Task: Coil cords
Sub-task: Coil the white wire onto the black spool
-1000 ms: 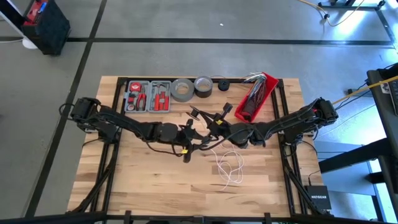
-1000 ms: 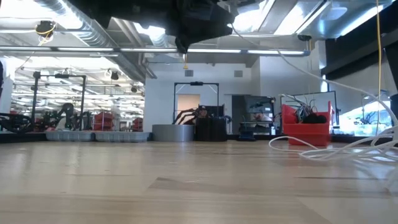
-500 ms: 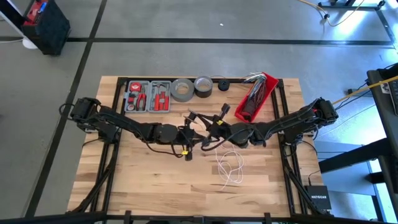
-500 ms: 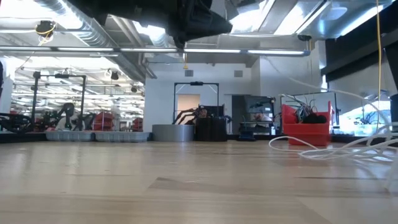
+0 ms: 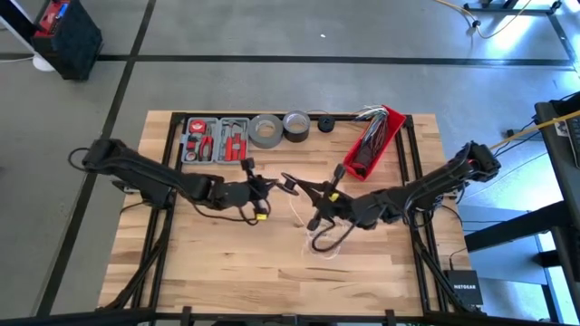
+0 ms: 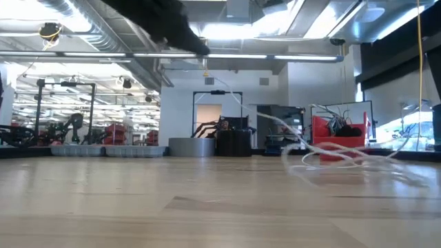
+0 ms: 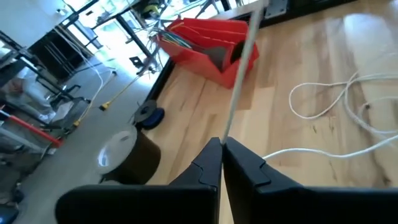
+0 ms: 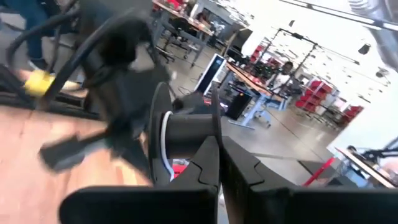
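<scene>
Overhead fluorescent strips (image 6: 227, 31) are lighting the room evenly; the table (image 5: 227, 263) is showing bright w/ only soft, faint shadows under the arms. In the low view, ceiling lights are glaring white & a window at the far right is blowing out. The white cord (image 6: 331, 155) is smearing w/ motion blur there. The right wrist view is blurring heavily on the other arm at the left; the left wrist view is softening toward the foreground.
</scene>
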Controlling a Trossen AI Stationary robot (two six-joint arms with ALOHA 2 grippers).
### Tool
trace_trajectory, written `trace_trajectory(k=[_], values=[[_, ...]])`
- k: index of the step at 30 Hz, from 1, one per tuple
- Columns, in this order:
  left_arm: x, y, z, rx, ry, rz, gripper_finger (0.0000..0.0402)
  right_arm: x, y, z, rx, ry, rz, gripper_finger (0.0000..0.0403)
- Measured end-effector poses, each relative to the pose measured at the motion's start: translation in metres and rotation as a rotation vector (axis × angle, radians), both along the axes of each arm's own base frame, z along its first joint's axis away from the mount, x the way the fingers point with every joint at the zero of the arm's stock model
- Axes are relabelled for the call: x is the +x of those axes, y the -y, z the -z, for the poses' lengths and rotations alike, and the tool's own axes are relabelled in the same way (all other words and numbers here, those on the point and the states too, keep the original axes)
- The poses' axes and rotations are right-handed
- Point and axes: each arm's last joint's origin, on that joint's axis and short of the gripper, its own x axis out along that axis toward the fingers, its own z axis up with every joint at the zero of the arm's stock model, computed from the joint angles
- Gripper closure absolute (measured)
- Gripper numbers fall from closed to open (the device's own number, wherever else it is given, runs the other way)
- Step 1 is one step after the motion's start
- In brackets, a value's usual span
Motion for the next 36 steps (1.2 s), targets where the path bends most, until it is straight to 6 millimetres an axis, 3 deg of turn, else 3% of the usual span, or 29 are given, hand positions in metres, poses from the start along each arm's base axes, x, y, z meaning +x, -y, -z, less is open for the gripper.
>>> trace_trajectory(k=[7,13,21,36], values=[[-0.038,0.007,-0.026,-0.071,0.016,0.020,0.0396,0.000,0.003,0.013,-0.054,-0.147,-0.060,0.0399],[-0.052,0.011,-0.037,-0.145,0.082,0.030,0.0399,0.011,0.020,0.028,-0.034,-0.239,-0.094,0.0400],[-0.051,0.017,-0.039,-0.232,0.132,0.051,0.0396,0.035,0.046,0.056,-0.047,-0.292,0.061,0.0400],[-0.012,0.026,-0.032,-0.229,0.283,0.100,0.0399,0.042,0.053,0.058,0.033,-0.224,0.052,0.0400]])
